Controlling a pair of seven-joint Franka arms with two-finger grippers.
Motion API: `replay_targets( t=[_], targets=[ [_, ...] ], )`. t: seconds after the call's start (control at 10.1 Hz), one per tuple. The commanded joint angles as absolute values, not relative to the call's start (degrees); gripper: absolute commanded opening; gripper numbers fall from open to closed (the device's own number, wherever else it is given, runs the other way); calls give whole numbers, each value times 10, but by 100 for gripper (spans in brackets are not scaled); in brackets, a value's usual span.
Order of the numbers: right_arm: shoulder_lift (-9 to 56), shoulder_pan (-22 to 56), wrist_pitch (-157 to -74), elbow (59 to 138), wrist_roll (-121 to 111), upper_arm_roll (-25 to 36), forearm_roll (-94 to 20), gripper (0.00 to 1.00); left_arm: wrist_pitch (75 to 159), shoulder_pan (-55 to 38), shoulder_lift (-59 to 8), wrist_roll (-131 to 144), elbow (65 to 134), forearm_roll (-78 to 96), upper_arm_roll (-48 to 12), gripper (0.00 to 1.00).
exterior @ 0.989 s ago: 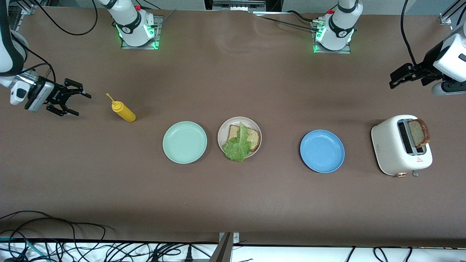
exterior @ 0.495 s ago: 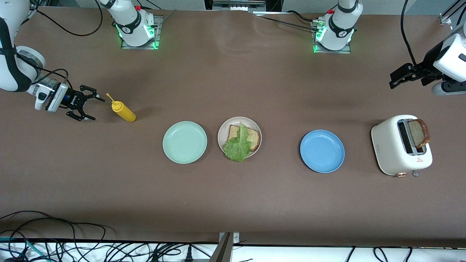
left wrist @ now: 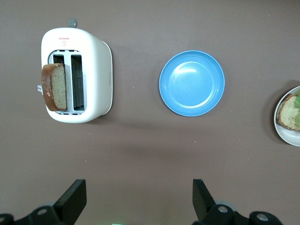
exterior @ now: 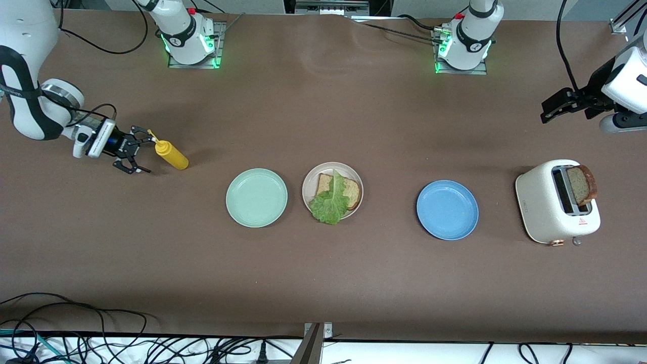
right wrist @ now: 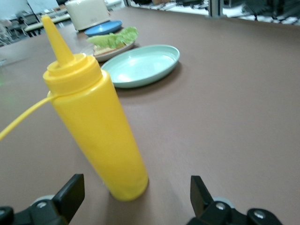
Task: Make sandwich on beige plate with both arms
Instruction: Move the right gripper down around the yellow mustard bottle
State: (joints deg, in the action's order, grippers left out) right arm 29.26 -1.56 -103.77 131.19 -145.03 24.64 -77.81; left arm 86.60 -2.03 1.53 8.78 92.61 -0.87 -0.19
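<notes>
The beige plate sits mid-table and holds one brown bread slice with a green lettuce leaf lying over it. A second bread slice stands in the white toaster at the left arm's end. My right gripper is open and low, with the yellow squeeze bottle just in front of its jaws. My left gripper is open and empty, waiting over bare table beside the toaster. The plate's edge also shows in the left wrist view.
A mint green plate lies beside the beige plate toward the right arm's end. A blue plate lies between the beige plate and the toaster. Cables hang along the table edge nearest the front camera.
My right gripper has moved down and along the table toward the yellow bottle, and its open jaws now reach it. The left arm has not moved.
</notes>
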Motion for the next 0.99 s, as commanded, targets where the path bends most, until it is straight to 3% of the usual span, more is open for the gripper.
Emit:
replay_targets(
  t=[0.0, 0.89],
  targets=[
    [322, -32, -1013, 1303, -1487, 222, -813, 100, 856, -17, 11, 94, 915, 4, -4, 100],
    [329, -32, -1018, 1302, -1481, 177, -860, 99, 855, -17, 11, 94, 915, 4, -4, 100]
  ],
)
